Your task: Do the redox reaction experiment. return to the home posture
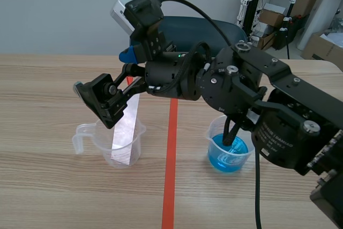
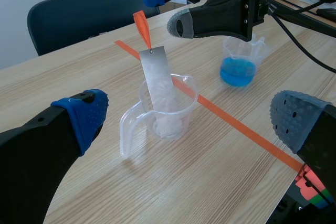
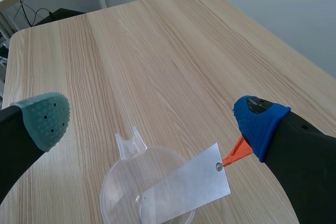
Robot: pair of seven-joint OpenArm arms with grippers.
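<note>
The left gripper (image 2: 192,120) has its fingers spread wide. Just ahead of it a clear cup (image 2: 179,113) stands on the table (image 2: 79,72) with a metal strip (image 2: 160,82) leaning upright inside. The right gripper (image 3: 153,119) hangs over that cup, fingers apart and holding nothing, and beyond the red tape line (image 2: 236,124) stands a cup of blue liquid (image 2: 239,69).

The right gripper (image 3: 152,116) stood open above the wooden table (image 3: 157,51). Between its fingers sat a clear cup (image 3: 113,187), handle (image 3: 128,142) at 11 o'clock. A metal strip (image 3: 189,190) leaned from it toward 2 o'clock, an orange tag (image 3: 236,153) at its tip.
</note>
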